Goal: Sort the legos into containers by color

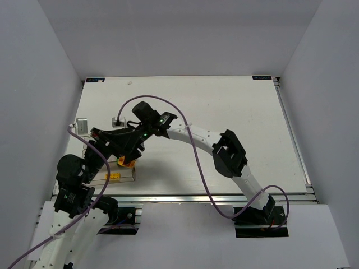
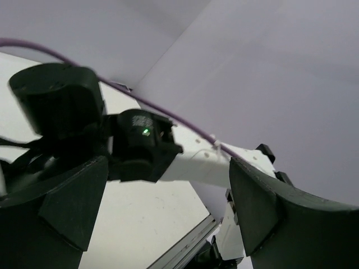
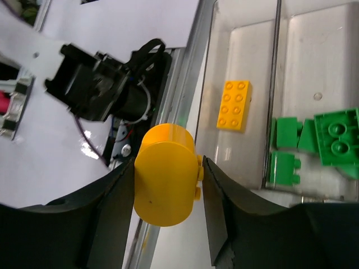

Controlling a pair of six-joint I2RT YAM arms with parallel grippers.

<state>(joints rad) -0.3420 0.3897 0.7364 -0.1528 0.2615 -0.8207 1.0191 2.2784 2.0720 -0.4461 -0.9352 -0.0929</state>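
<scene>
The rounded yellow-orange block (image 3: 166,182) sits clamped in my right claw (image 3: 168,167), one black finger (image 3: 112,218) pressed to each of its sides, with small studs showing on its right edge. From the wrist camera it hangs beside the edge of a clear bin (image 3: 247,33) that holds one flat yellow brick (image 3: 234,105) lying studs up. The next bin (image 3: 320,56) along holds several green bricks (image 3: 335,137) bunched together. From above, the block (image 1: 128,163) is at the left end of the white surface (image 1: 224,112), at the row of bins (image 1: 106,178). My left claw (image 2: 167,185) is spread wide with nothing between its fingers, facing my right arm's wrist (image 2: 143,145).
</scene>
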